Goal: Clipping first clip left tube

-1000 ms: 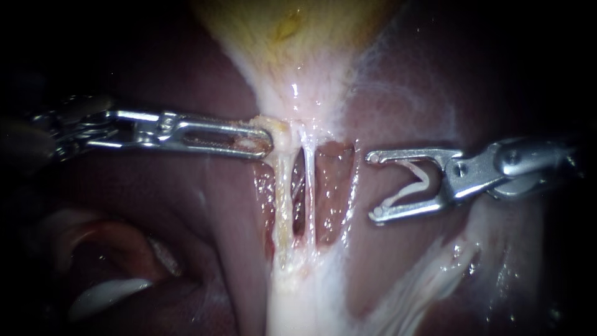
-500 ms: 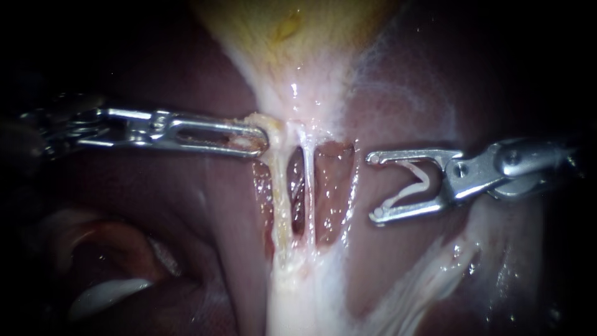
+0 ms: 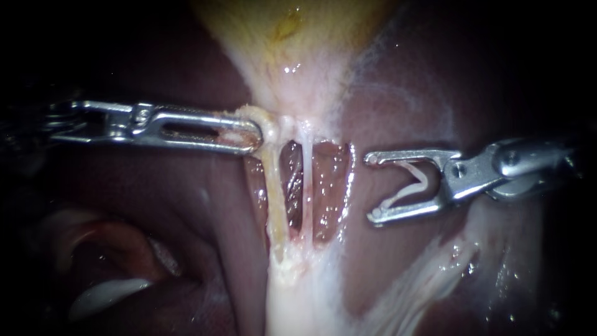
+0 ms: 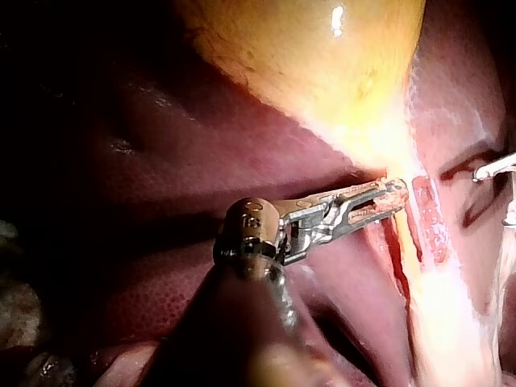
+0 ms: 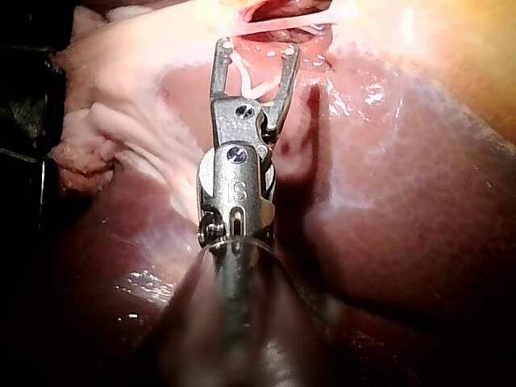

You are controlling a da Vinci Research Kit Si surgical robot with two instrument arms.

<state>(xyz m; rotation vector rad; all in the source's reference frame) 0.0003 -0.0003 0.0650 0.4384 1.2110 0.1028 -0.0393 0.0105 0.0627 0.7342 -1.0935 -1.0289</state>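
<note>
In the endoscope view, the thicker, yellowish-white left tube [image 3: 272, 193] is seen running up from a pale stalk of tissue [image 3: 298, 298] to the neck of the yellow, glistening gallbladder [image 3: 298, 37]. A thinner white right tube [image 3: 306, 180] is stretched just beside it. Dark red liver [image 3: 186, 205] is exposed in the gaps between and beside the two tubes.

The slotted silver claw of the left instrument [image 3: 252, 130] is clamped narrow on the upper end of the left tube, just under the gallbladder's neck. The tube's top is curled round the claw's tip. In the left wrist view the same claw [image 4: 387, 193] is seen closed on pale tissue below the gallbladder [image 4: 322, 64].

The silver claw of the right instrument [image 3: 372, 186] is held wide, and a white V-shaped clip [image 3: 413, 180] is seated inside it, one leg against each side. This claw is kept apart from both tubes, off to the right tube's far side, so no clip is seen on the left tube yet. In the right wrist view the clip [image 5: 250, 81] is carried in the spread claw [image 5: 258, 47] over wet liver [image 5: 387, 201], and the stretched tissue lies just ahead of the tips
</note>
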